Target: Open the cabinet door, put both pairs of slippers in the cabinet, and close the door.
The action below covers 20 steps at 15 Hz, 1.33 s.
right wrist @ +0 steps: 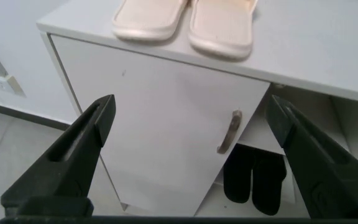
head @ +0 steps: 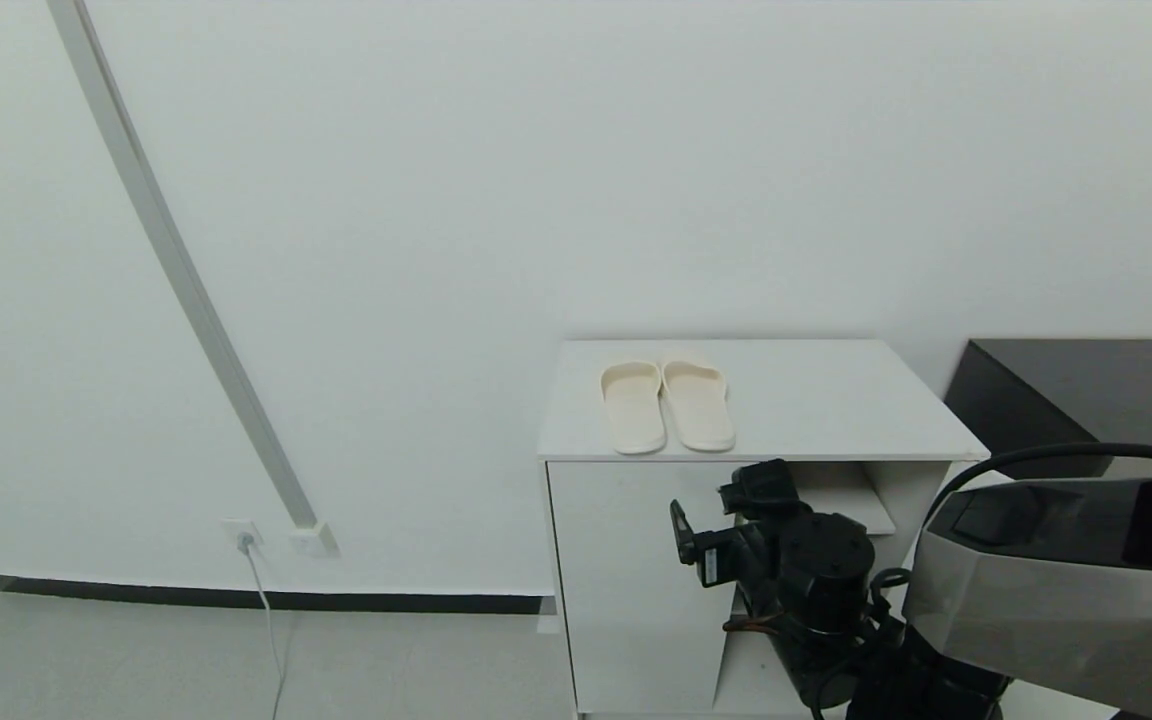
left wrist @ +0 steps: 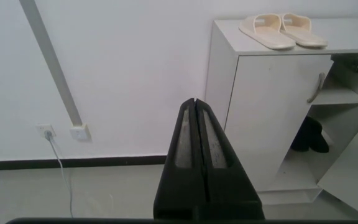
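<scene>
A white painted wall [head: 536, 150] stands beyond the right gripper [right wrist: 191, 106]. Well to that gripper's left, a grey flat trunking strip [head: 176, 260] runs slantwise down the wall to a small white square box [head: 313, 540]. Just beside the box, on the side farther from the gripper, is a white wall socket [head: 239, 530] with a plug [head: 246, 546] in it. A thin white cable [head: 271, 630] hangs from it to the pale grey floor [head: 136, 660]. A black skirting band [head: 236, 600] lines the wall foot. A black flat-topped unit [head: 1086, 385] stands to the gripper's right, farther back.

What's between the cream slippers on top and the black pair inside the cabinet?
The cabinet's top panel and one inner shelf separate the cream slippers from the black pair, seen in the left wrist view.
</scene>
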Motion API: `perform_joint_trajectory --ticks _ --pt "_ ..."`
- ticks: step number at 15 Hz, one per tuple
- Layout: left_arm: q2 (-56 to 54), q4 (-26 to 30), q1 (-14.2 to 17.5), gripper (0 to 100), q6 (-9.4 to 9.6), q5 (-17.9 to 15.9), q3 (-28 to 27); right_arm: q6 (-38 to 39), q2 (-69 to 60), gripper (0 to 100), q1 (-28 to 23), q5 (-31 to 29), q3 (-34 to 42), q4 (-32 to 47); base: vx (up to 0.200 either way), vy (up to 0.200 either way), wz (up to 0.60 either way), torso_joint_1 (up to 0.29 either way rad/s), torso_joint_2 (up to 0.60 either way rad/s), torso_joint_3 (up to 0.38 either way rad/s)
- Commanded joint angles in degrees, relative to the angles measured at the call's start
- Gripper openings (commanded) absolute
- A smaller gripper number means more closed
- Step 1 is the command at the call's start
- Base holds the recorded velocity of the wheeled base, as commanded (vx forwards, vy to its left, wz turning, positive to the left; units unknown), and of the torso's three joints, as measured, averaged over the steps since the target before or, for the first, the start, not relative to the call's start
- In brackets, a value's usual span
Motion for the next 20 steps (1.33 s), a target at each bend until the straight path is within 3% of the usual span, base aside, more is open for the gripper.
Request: perform_joint_trajectory --ticks 1,9,16,18,20 --pt "0.0 0.1 0.0 0 0.04 0.0 0.0 0.0 0.1 100 -0.4 0.0 -0.1 -0.1 0.0 0.0 0.0 0.178 -0.34 -0.178" --pt "0.0 0.0 0.0 0 0.04 0.0 0.0 -1.2 -3.6 100 -1.6 5.1 -1.7 0.4 0.0 0.0 0.0 0.053 -0.12 -0.059" --pt "0.0 0.1 0.0 0 0.22 0.0 0.0 8.8 -12.9 100 -0.8 4.4 -20.3 39.5 0.0 0.0 0.0 0.0 0.0 0.0" --pt "0.0 0.1 0.0 0 0.13 0.0 0.0 11.5 -12.6 100 0.1 3.2 -23.5 45.9 0.0 0.0 0.0 0.0 0.0 0.0" --pt "0.0 0.1 0.0 0 0.22 -0.1 0.0 12.6 -11.7 100 0.3 3.1 -23.9 46.7 0.2 0.0 0.0 0.0 0.0 0.005"
